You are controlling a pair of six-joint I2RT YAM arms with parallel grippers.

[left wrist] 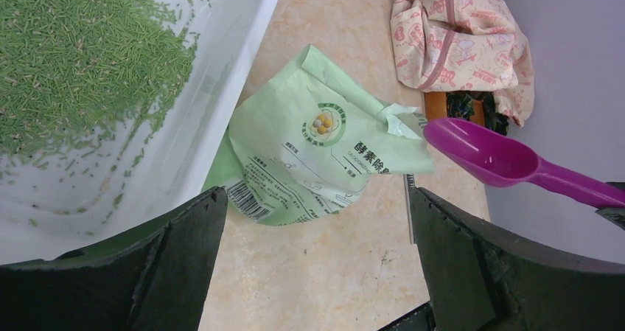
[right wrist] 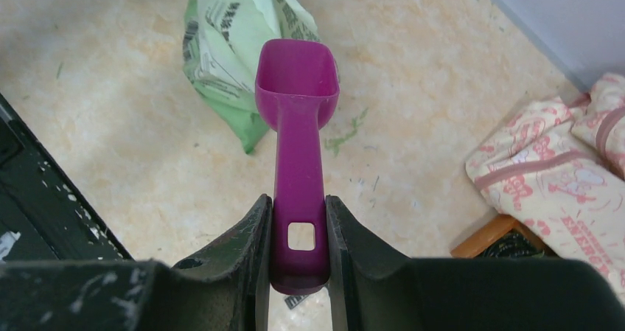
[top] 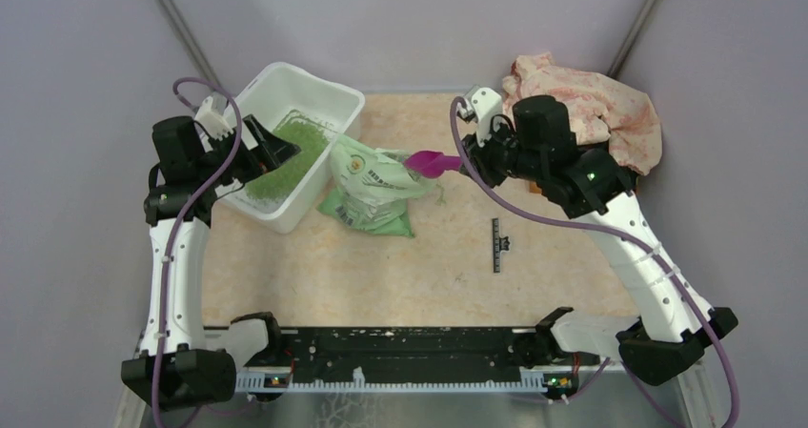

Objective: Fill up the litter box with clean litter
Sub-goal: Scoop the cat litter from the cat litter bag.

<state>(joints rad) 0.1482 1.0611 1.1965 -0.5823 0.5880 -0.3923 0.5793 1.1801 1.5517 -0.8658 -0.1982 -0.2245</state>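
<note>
Litter box (top: 307, 83) sits far left on the table (top: 381, 275). Green litter (top: 289, 158) covers part of its floor. The bag (top: 373, 185) lies just beside it. Left gripper (left wrist: 317, 198) hangs over the box, jaws wide, empty. Right gripper (right wrist: 298, 204) clamps the handle of the scoop (right wrist: 297, 88); its bowl is empty. Judged: refilling. The scoop must next enter the bag's mouth.

Green bag (top: 370, 188) and pink cloth (top: 595, 109) lie on the table (top: 381, 275).
</note>
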